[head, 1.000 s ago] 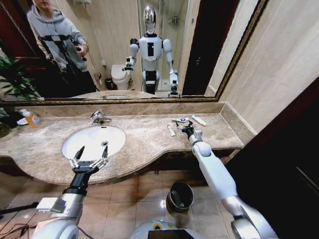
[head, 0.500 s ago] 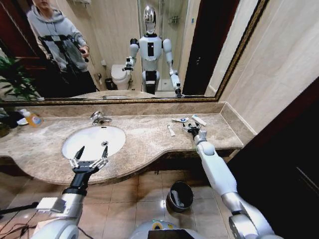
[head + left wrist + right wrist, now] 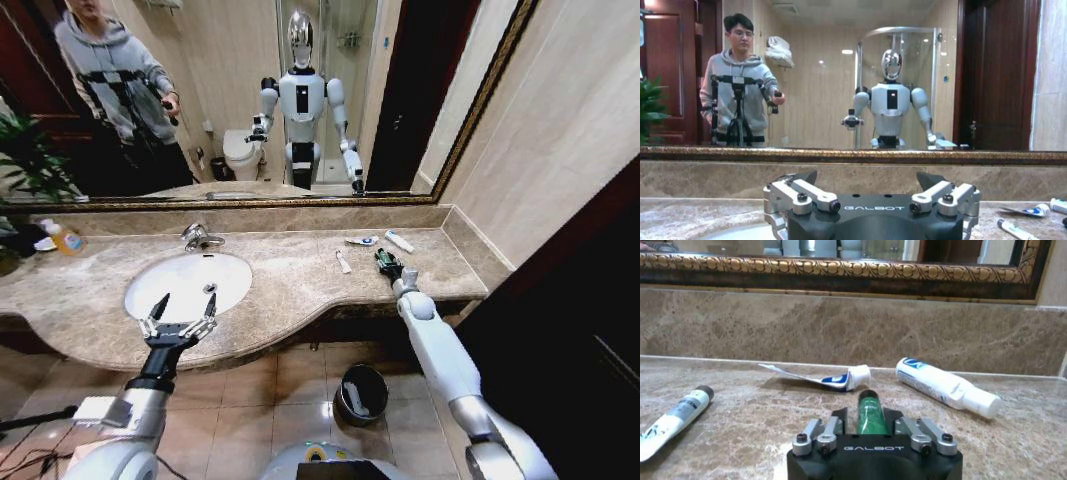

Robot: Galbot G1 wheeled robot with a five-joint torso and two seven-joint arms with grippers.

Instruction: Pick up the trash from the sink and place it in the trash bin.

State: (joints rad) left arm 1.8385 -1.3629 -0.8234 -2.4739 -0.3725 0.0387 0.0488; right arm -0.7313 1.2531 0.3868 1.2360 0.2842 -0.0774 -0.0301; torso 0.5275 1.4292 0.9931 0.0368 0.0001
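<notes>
My right gripper [image 3: 384, 261] rests over the marble counter to the right of the sink [image 3: 180, 282], closing on a small green tube [image 3: 870, 416] that pokes out between its fingers. Beyond it lie more trash pieces: a flattened blue-and-white tube [image 3: 837, 380] [image 3: 362, 241], a plump white tube [image 3: 945, 387] [image 3: 399, 241] and a thin black-capped tube [image 3: 677, 415] [image 3: 343, 262]. My left gripper [image 3: 180, 316] [image 3: 870, 187] hangs open and empty over the sink's front rim. On the floor below the counter stands the dark trash bin [image 3: 362, 392].
A chrome faucet [image 3: 197, 237] stands behind the basin. At the counter's far left are a yellow-orange bottle [image 3: 65, 238] and a plant [image 3: 25, 160]. A gold-framed mirror [image 3: 250, 201] backs the counter, and a tiled wall closes its right end.
My right gripper has shifted slightly right, away from the flattened tube, and is now closing on the green tube. The left arm has not moved.
</notes>
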